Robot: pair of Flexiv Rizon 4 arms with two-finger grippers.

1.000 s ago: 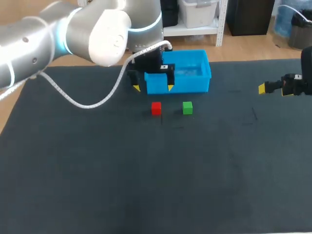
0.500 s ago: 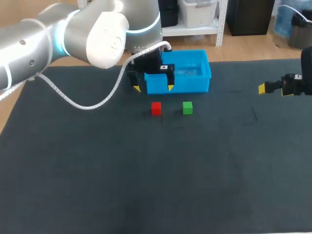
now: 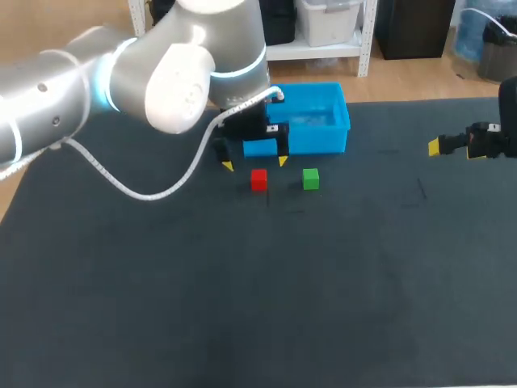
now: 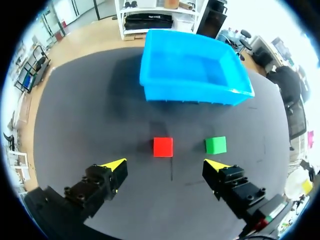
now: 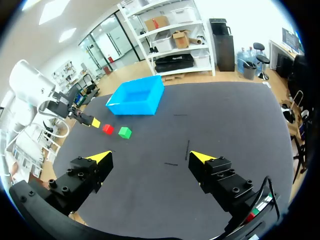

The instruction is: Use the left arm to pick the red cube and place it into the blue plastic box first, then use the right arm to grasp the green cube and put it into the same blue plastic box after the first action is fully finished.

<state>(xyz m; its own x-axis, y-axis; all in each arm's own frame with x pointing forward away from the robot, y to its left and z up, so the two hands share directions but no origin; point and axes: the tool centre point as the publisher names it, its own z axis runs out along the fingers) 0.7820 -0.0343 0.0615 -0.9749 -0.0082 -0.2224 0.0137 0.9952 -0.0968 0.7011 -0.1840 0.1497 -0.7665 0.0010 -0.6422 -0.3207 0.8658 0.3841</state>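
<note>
- Step one: my left end effector [image 4: 165, 165], spread wide, hovers above the small red cube [image 4: 163, 147].
- Next, I judge: lower, pinch the cube, carry it to the blue plastic box [image 4: 190, 93].

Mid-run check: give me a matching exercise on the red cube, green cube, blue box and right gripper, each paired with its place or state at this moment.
Things:
1. red cube
2. green cube
3. blue plastic box
4. right gripper

Places or states:
A. open, holding nothing, far from both cubes
B. on the table, centred just ahead of the open left gripper
C. empty, beyond the cubes
D. on the table, beside the red cube, on the right arm's side

Pairs: 1-B; 2-D; 3-C; 4-A
</note>
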